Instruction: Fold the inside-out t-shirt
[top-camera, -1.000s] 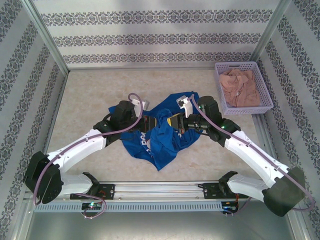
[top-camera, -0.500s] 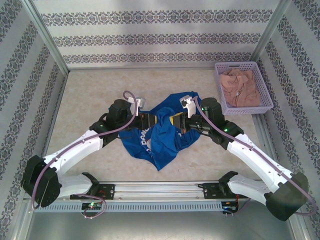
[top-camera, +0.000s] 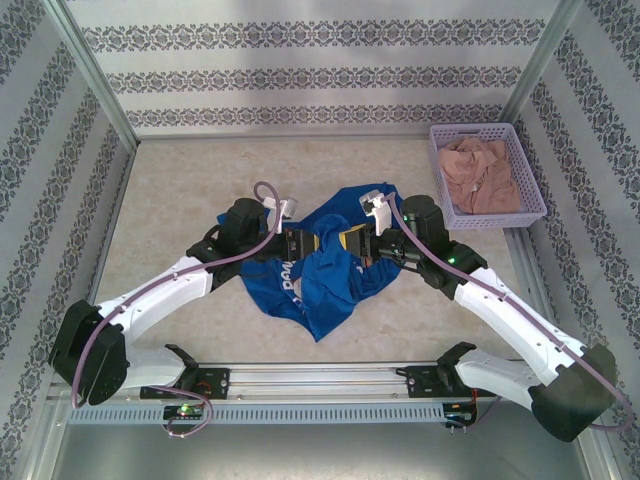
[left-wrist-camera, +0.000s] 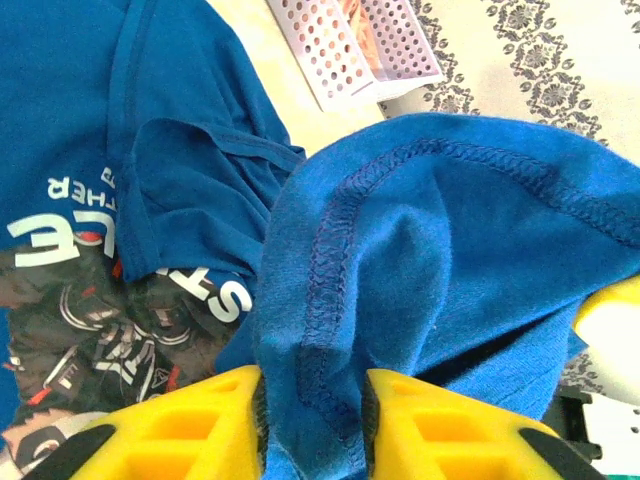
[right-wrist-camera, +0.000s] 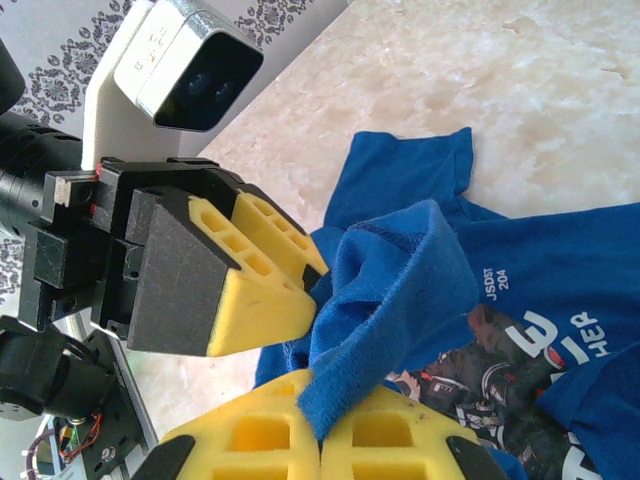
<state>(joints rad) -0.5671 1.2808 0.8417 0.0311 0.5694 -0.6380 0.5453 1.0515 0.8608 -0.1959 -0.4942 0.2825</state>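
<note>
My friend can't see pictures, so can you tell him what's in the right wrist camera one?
The right gripper pinches a raised fold of the blue t-shirt between its yellow fingers. The left gripper meets the same fold from the left, its camera above it, over a pale marbled table.

The inside-out t-shirt (right-wrist-camera: 560, 270) is carrying white print (right-wrist-camera: 492, 282) around a dark graphic (right-wrist-camera: 500, 375). In the right wrist view, small letters are reading roughly "JSDT 204", with a large "E" and "HER" to their right. In the left wrist view, the fragments "HER" and "LE" are showing upside down on the shirt (left-wrist-camera: 60, 80).
</note>
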